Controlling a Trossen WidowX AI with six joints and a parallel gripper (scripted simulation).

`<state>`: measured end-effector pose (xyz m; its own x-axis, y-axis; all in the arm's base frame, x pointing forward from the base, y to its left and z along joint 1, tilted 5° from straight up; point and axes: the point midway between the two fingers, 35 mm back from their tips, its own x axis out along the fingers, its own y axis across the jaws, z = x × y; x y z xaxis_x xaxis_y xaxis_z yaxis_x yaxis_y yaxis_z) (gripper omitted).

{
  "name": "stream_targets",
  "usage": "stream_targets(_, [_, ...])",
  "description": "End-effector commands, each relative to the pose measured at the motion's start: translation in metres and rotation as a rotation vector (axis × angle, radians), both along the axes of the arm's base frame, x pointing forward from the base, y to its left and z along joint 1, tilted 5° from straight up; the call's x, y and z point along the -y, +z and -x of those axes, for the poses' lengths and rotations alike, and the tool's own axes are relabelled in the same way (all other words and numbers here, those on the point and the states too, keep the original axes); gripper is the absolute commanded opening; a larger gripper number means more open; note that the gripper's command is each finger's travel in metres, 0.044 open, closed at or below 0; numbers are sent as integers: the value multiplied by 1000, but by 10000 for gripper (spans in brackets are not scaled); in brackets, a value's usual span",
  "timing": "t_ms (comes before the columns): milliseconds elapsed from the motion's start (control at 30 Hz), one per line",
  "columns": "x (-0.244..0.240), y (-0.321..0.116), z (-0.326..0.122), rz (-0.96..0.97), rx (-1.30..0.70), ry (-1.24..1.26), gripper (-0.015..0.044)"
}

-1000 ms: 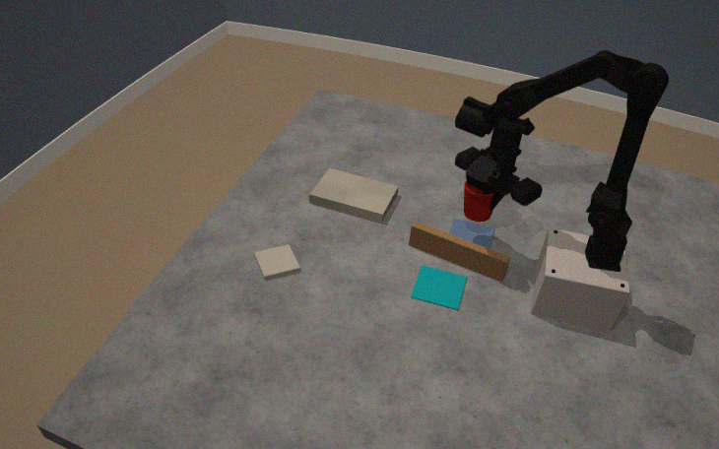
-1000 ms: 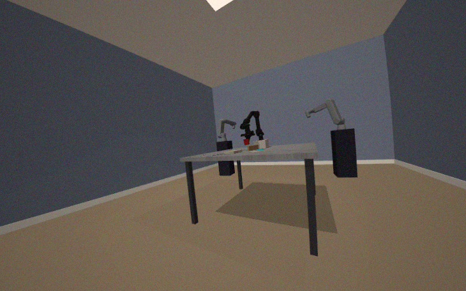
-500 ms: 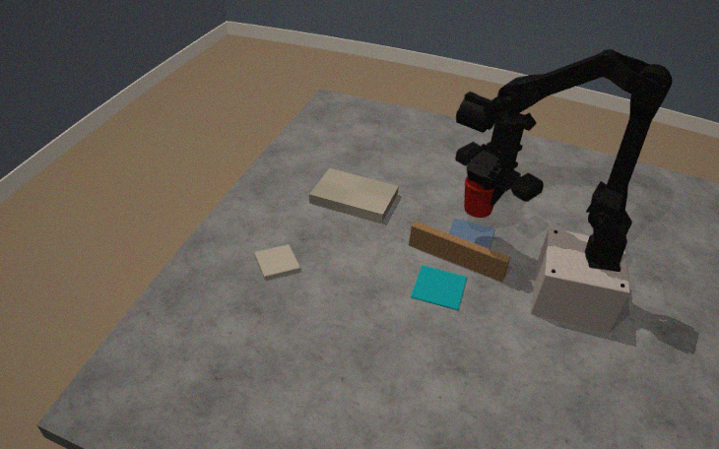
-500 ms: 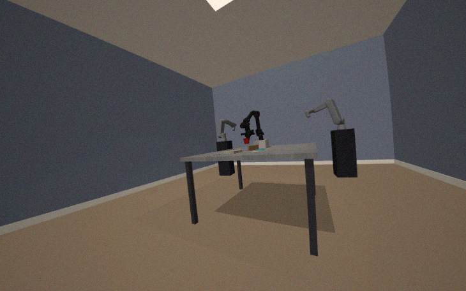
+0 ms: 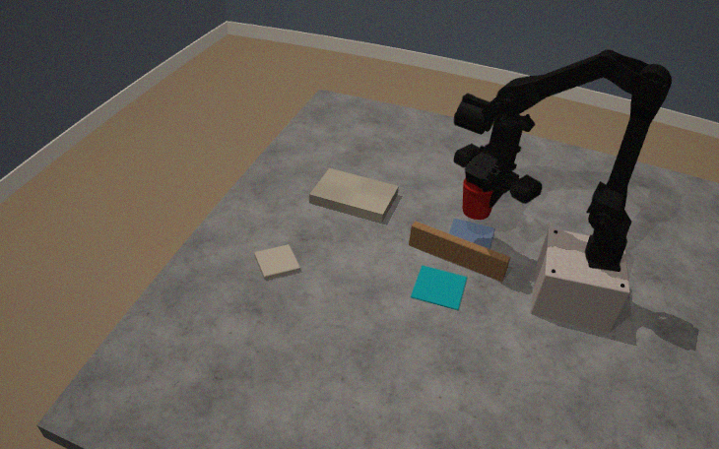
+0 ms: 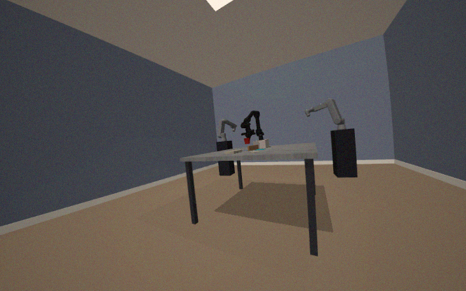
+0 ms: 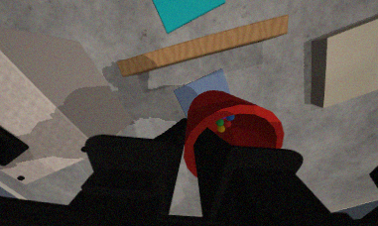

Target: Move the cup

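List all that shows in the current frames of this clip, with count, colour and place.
cup: one, red, held above the table
marbles: at least four (green, yellow, blue, red), inside the cup
blue pad: one, blue, below the cup
bar: one, brown, between the pads
teal pad: one, teal, across the bar
block: one, beige, on the table
tile: one, beige, on the table
table: one, grey, on the floor
other arms: two, grey, on black pedestals behind
base box: one, pale, under the arm
arm: one, black
gripper: one, black, shut on the cup
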<state>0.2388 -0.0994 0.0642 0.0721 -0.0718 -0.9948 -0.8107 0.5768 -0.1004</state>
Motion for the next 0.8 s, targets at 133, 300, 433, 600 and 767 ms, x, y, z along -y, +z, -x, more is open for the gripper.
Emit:
stream_targets(133, [-12, 0, -4, 3, -2, -6, 0])
stream_targets(300, [-20, -1, -7, 3, -2, -7, 0])
stream_targets(433, [-27, -1, -9, 2, -2, -7, 0])
stream_targets(600, [-36, -1, -12, 2, -2, -8, 0])
stream_targets(767, [-45, -1, -14, 1, -2, -8, 0])
